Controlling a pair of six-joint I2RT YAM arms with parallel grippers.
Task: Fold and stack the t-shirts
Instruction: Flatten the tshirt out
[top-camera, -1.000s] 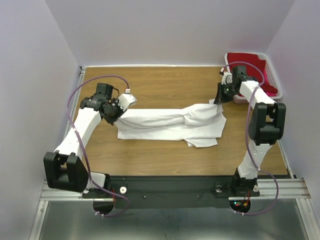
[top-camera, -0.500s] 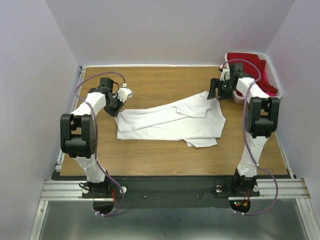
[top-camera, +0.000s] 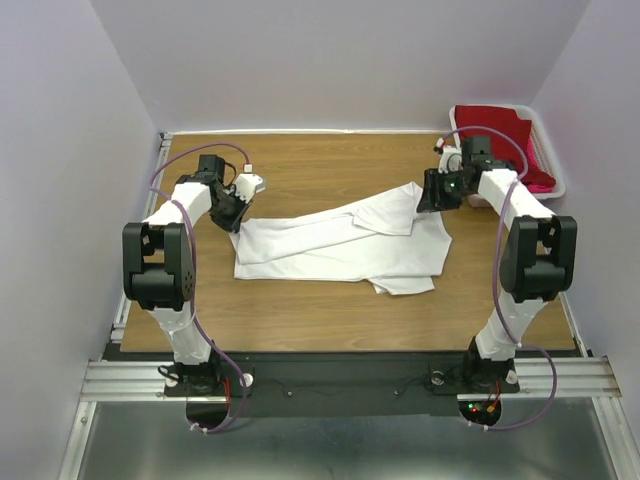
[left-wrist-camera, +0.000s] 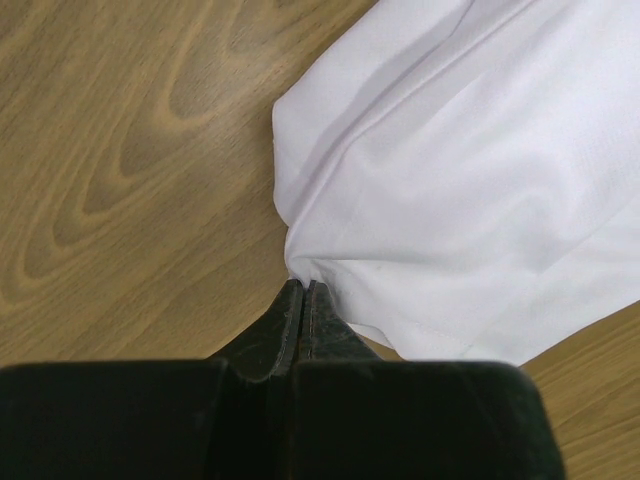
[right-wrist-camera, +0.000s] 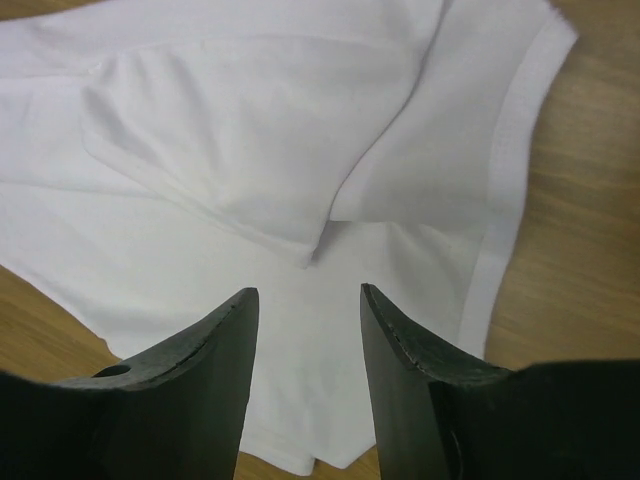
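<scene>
The white t-shirt (top-camera: 340, 245) lies partly folded across the middle of the wooden table, with a long fold running from its left end to the right end. My left gripper (top-camera: 235, 215) is at its left corner; in the left wrist view the jaws (left-wrist-camera: 302, 287) are shut, with the shirt's edge (left-wrist-camera: 470, 180) puckering into their tips. My right gripper (top-camera: 428, 200) hovers open and empty over the shirt's right end, and the cloth (right-wrist-camera: 250, 130) shows between its fingers (right-wrist-camera: 305, 295). A deep red shirt (top-camera: 500, 135) and a bit of pink shirt (top-camera: 541, 180) lie in the basket.
The white plastic basket (top-camera: 553, 190) stands at the table's back right corner, just behind my right arm. Purple walls close in the table on the left, back and right. Bare wood (top-camera: 330, 160) shows behind the shirt and in front of it.
The shirt was stretched taut between both grippers; my right gripper has let go and the cloth has dropped flat. My left arm has come down at the shirt's left end.
</scene>
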